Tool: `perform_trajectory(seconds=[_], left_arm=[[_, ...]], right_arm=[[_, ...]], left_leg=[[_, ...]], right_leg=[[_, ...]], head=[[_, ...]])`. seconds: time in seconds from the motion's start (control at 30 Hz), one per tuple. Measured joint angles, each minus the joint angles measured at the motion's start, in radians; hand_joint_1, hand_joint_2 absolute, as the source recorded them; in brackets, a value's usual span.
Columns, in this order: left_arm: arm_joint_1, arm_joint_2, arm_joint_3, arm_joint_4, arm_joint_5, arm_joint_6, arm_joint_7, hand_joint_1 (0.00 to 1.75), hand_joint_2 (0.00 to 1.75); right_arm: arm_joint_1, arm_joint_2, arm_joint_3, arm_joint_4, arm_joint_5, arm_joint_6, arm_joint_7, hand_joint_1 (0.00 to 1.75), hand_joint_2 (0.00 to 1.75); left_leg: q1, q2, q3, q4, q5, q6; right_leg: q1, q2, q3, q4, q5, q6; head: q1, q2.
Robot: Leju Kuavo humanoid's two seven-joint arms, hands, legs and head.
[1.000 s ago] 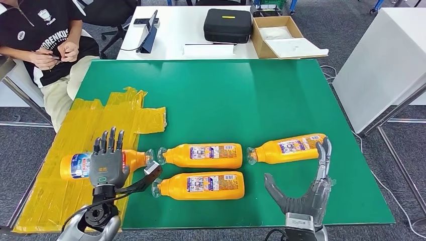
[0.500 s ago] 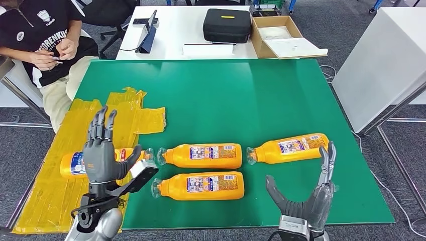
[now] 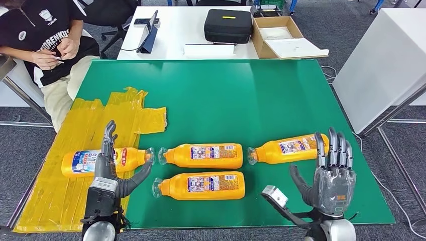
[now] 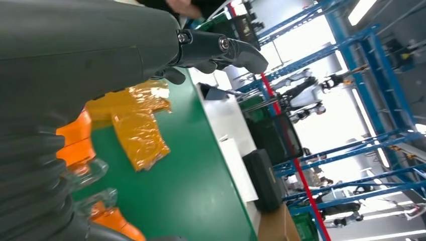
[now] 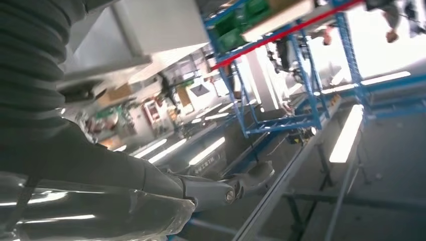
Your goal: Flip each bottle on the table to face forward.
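Left hand (image 3: pixel 106 168) hovers spread and empty beside the leftmost bottle (image 3: pixel 103 160) on the yellow tape (image 3: pixel 75 140). Two middle bottles (image 3: pixel 203 155) lie label-up, so probably the rightmost bottle (image 3: pixel 286 147) comes next. Right hand (image 3: pixel 329 173), fingers apart and empty, must lower over and grasp it.

Crinkled yellow tape sheet (image 3: pixel 75 150) stuck over the green tabletop (image 3: pixel 241 100) at its left edge. Beyond the far edge, on a white table (image 3: pixel 176 30): black zipped hard case (image 3: pixel 227 25), open brown cardboard box (image 3: pixel 281 36), dark upright tablet (image 3: pixel 149 32). Seated off the far left corner, a person in a black printed shirt (image 3: pixel 35 35).
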Motion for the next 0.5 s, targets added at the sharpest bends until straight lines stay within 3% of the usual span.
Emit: perform_trajectory(seconds=[0.2, 0.3, 0.5], left_arm=[[0.006, -0.02, 0.02, 0.026, 0.012, -0.01, -0.005, 0.0, 1.75], [0.005, -0.026, 0.03, 0.038, 0.029, -0.024, -0.013, 0.0, 1.75], [-0.003, -0.031, 0.042, 0.089, 0.054, -0.053, -0.05, 0.0, 1.75]], right_arm=[[-0.054, -0.063, -0.005, 0.084, 0.021, 0.028, 0.02, 0.0, 1.75], [-0.096, -0.092, -0.004, 0.137, -0.009, 0.128, 0.013, 0.0, 1.75], [-0.229, -0.155, 0.019, 0.328, -0.091, 0.352, -0.078, 0.0, 1.75]], left_leg=[[0.0, 0.0, 0.0, 0.0, 0.0, 0.0], [0.001, 0.001, -0.001, 0.0, 0.0, 0.0], [0.0, 0.0, 0.0, 0.0, 0.0, 0.0]], right_leg=[[0.0, 0.0, 0.0, 0.0, 0.0, 0.0], [0.001, 0.0, -0.001, 0.0, 0.0, 0.0], [0.0, 0.0, 0.0, 0.0, 0.0, 0.0]], head=[[0.0, 0.0], [0.0, 0.0], [0.0, 0.0]])
